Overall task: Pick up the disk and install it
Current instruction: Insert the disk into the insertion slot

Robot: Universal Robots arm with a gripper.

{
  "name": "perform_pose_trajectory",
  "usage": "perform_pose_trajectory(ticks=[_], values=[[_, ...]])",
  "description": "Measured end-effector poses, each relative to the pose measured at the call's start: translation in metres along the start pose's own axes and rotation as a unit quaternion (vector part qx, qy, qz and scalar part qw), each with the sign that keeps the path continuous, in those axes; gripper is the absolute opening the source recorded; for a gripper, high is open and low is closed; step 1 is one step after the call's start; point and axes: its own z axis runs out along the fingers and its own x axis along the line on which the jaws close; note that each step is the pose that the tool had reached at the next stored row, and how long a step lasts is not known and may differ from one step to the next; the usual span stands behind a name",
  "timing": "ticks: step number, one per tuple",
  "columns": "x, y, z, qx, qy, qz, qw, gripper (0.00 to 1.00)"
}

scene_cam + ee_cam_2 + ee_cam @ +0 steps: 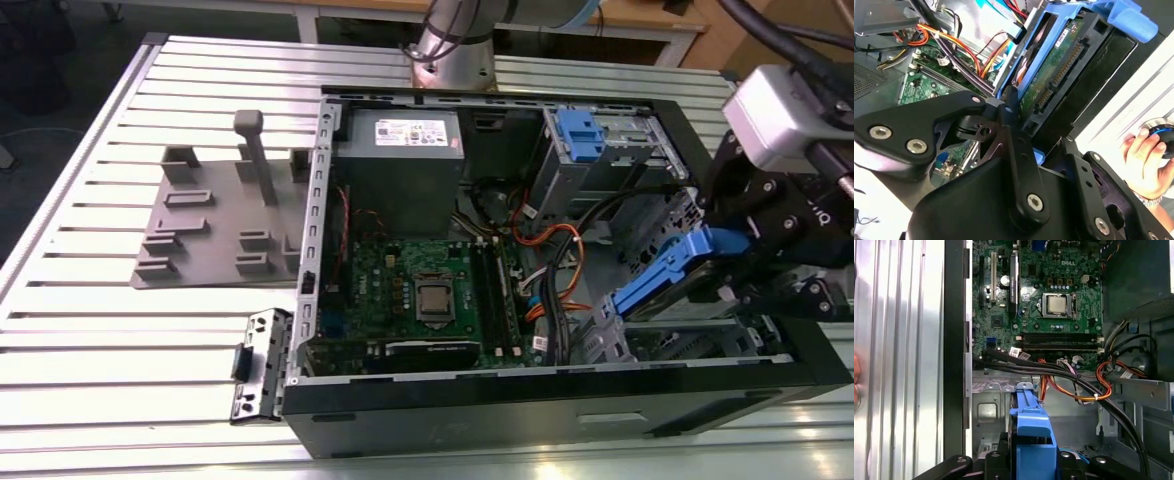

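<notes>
My gripper (731,262) is shut on the disk (671,276), gripping it by its blue side rails. I hold it tilted over the drive bay at the exterior view's right end of the open computer case (561,395). The second wrist view shows the disk's (1054,75) green circuit board and connector inside its blue frame, close to the bay's metal wall. In the first wrist view, the blue rail (1031,432) sticks out between my fingers (991,460), above the grey bay floor.
A grey power supply (400,160), a blue latch on a metal cage (587,140), the motherboard (420,290) and orange and black cables (554,260) fill the case. A grey fixture (214,220) and a black bracket (260,365) lie on the slatted table. A person's hand (1146,160) rests nearby.
</notes>
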Motion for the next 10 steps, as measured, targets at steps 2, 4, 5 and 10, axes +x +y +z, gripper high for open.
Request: perform_pose_trajectory(ticks=[2, 4, 5, 10], values=[[0.0003, -0.0001, 0.0029, 0.0000, 0.0001, 0.000, 1.00000, 0.36], [0.0005, -0.0002, 0.0051, 0.0000, 0.0000, 0.000, 1.00000, 0.36], [0.0006, -0.0002, 0.0060, 0.0000, 0.0000, 0.000, 1.00000, 0.36], [0.0007, -0.0003, 0.0073, 0.0000, 0.0002, 0.000, 1.00000, 0.36]])
